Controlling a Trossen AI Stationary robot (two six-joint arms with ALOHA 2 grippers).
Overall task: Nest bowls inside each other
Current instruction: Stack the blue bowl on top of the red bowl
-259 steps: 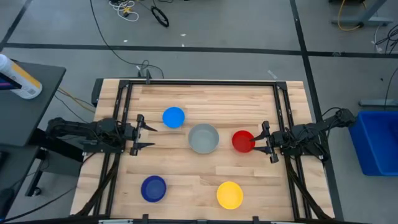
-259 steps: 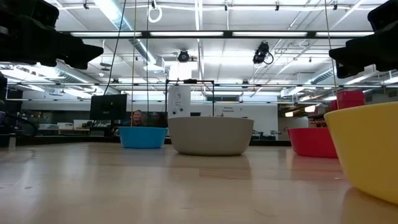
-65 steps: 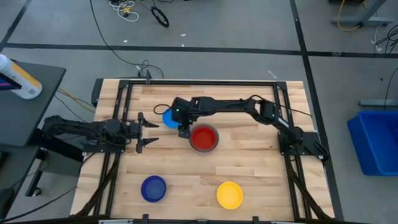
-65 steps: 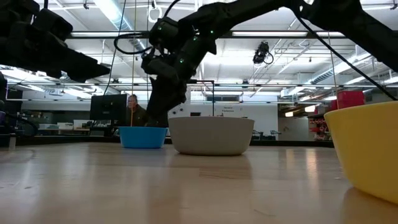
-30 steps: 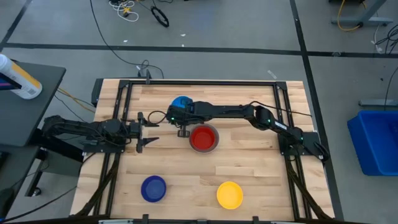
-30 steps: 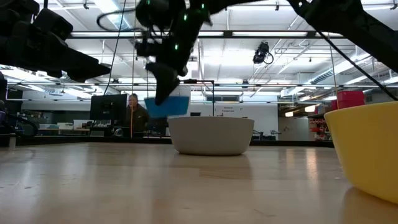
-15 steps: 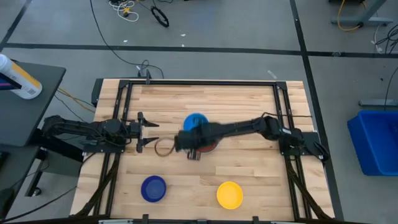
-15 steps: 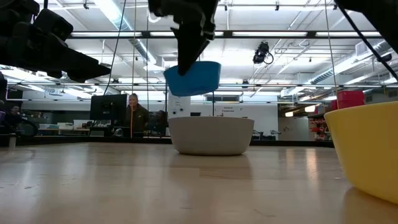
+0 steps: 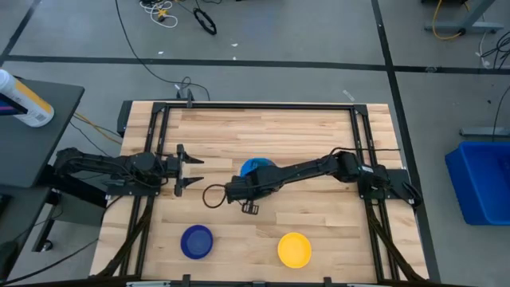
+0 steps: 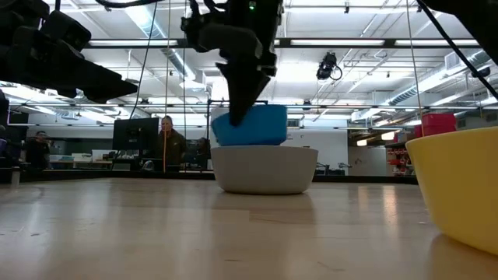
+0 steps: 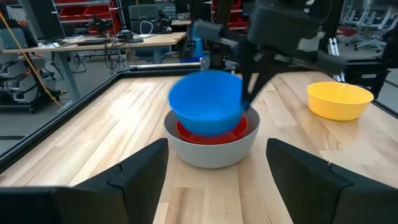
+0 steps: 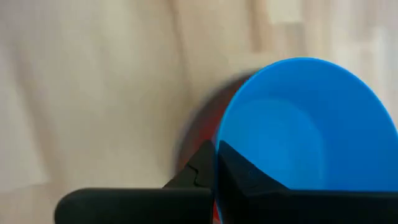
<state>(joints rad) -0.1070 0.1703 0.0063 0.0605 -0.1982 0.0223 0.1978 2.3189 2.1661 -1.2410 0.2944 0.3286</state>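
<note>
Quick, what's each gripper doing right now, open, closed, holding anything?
Left gripper: open, empty, waiting at the table's left side.
Right gripper: shut on the light blue bowl, just above the grey bowl.

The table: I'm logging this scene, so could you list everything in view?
Light blue bowl: 1, held by the rim just above the stack.
Red bowl: 1, nested in the grey.
Grey bowl: 1, table centre.
Dark blue bowl: 1, front left.
Yellow bowl: 1, front right.
Table: 1, wood.
Bin: 1, blue, on the floor, right.
People: background.
Right gripper: shut on the light blue bowl.
Left gripper: open, waiting at left.
</note>
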